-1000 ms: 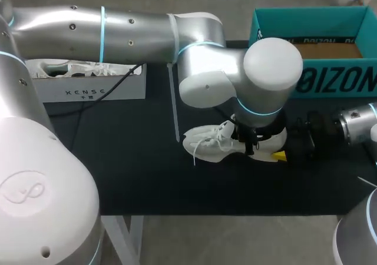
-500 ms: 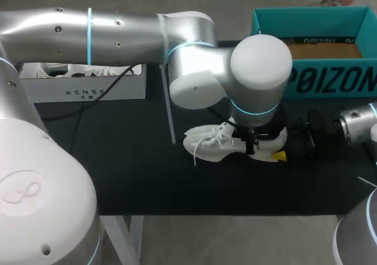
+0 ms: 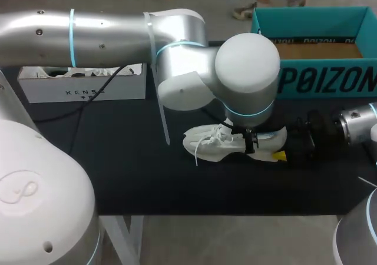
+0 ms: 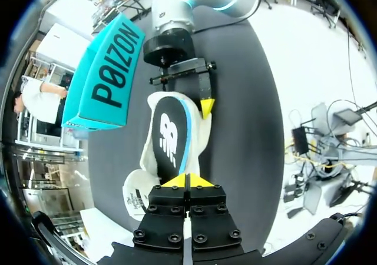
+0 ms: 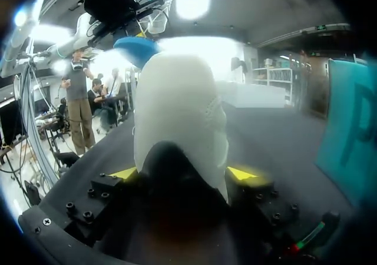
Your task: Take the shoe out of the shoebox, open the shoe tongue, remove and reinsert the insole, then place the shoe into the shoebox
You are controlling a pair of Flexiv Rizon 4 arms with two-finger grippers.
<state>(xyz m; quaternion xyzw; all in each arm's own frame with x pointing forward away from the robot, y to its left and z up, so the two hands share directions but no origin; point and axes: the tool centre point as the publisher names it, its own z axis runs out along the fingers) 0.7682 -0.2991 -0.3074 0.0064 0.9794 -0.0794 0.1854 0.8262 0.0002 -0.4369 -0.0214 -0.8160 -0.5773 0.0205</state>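
A white shoe (image 3: 212, 147) stands upright on the black table, toe toward my left. My left gripper (image 3: 250, 142) hangs over its opening, mostly hidden under the wrist. In the left wrist view it (image 4: 187, 181) is shut on the edge of the black insole (image 4: 168, 138), which sticks out of the shoe (image 4: 200, 136). My right gripper (image 3: 281, 147) is shut on the shoe's heel, a yellow-tipped finger on each side (image 5: 184, 174). From there the insole's blue tip (image 5: 136, 47) rises above the shoe (image 5: 177, 106).
The open teal shoebox (image 3: 324, 79) stands at the back right, just behind my right gripper. A white box (image 3: 88, 88) holding another white shoe sits at the back left. My left arm spans the back of the table.
My left arm's upper links have swung toward the left while its wrist stayed over the shoe. The shoe and the right gripper have not moved.
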